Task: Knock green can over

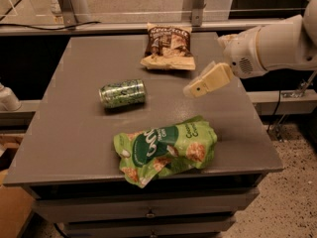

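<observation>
The green can (122, 93) lies on its side on the grey table (74, 133), left of centre, its silver top rim toward the left. My gripper (198, 87) is on a white arm that comes in from the right. It hovers above the table's right part, well to the right of the can and apart from it. Its tan fingers (209, 81) point down and to the left, and nothing is between them.
A large crinkled green snack bag (166, 148) lies near the table's front edge. A brown snack bag (168, 46) lies at the back centre. A rail with metal posts runs behind the table. Speckled floor shows at the right.
</observation>
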### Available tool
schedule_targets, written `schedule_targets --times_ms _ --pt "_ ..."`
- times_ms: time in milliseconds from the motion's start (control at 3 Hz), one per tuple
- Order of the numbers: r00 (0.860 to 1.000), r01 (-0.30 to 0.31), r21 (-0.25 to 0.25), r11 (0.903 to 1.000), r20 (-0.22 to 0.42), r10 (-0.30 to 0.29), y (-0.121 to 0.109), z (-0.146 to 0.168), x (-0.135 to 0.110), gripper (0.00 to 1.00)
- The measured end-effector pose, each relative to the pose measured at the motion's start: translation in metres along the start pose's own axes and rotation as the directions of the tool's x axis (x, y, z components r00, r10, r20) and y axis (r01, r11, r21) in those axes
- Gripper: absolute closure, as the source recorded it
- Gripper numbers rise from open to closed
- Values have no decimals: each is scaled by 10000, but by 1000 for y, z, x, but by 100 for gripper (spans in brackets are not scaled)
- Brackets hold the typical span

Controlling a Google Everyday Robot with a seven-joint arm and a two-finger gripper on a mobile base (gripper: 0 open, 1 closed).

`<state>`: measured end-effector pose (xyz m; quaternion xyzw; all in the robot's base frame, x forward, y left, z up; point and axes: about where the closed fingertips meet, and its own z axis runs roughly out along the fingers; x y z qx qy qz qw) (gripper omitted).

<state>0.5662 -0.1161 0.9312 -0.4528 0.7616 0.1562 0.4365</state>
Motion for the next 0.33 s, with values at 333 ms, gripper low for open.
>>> schedule_targets --times_ms 333 --pt "10000 19 -6 10000 -11 -19 0 0 0 0"
